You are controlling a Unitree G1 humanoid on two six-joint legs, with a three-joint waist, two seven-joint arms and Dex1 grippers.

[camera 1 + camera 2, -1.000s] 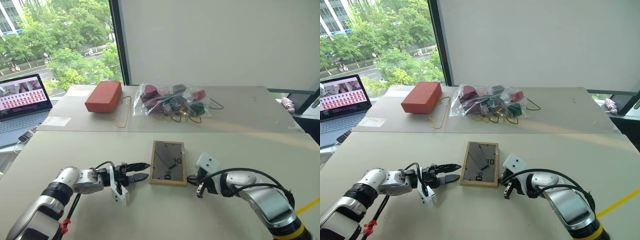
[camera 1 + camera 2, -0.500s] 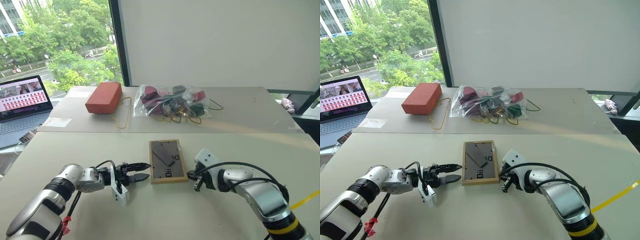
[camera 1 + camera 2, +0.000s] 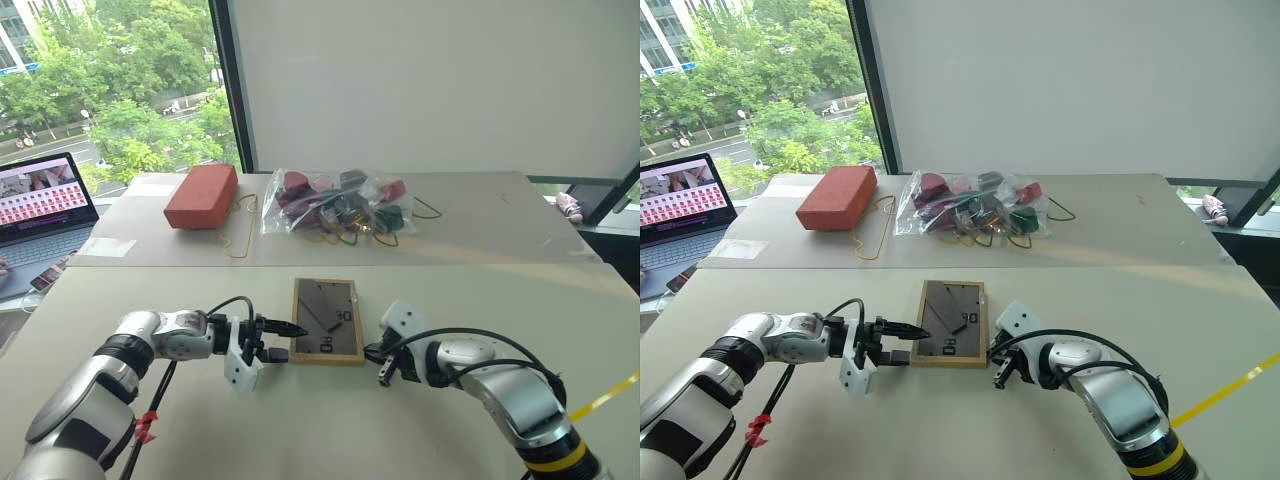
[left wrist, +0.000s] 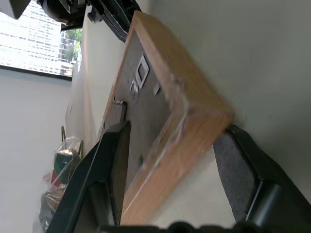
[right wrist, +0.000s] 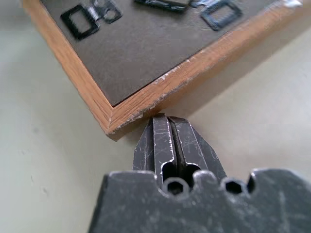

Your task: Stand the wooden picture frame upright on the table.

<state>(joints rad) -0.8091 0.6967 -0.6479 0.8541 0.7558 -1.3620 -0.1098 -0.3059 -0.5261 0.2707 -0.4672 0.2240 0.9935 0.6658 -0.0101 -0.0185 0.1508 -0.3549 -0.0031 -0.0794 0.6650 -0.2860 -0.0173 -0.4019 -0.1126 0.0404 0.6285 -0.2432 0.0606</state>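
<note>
The wooden picture frame [image 3: 327, 320] lies flat on the near table [image 3: 330, 430], dark grey backing and folded stand facing up. My left gripper [image 3: 289, 340] is open and points right at the frame's near left corner. In the left wrist view that corner [image 4: 194, 102] sits between the two fingers [image 4: 104, 165], one over the backing and one at table level. My right gripper [image 3: 384, 366] is shut. Its tips [image 5: 165, 124] rest on the table just off the frame's near right corner [image 5: 114, 121].
On the far table stand a reddish-brown brick-like block [image 3: 201, 195] and a clear bag of mixed items [image 3: 335, 203], with a yellow cord [image 3: 241, 236] between them. A laptop [image 3: 45, 200] is at the far left. Yellow tape [image 3: 605, 398] marks the near table at right.
My left gripper has moved right and rolled, so its open fingers now straddle the frame's near left corner. The right gripper has edged left to the near right corner.
</note>
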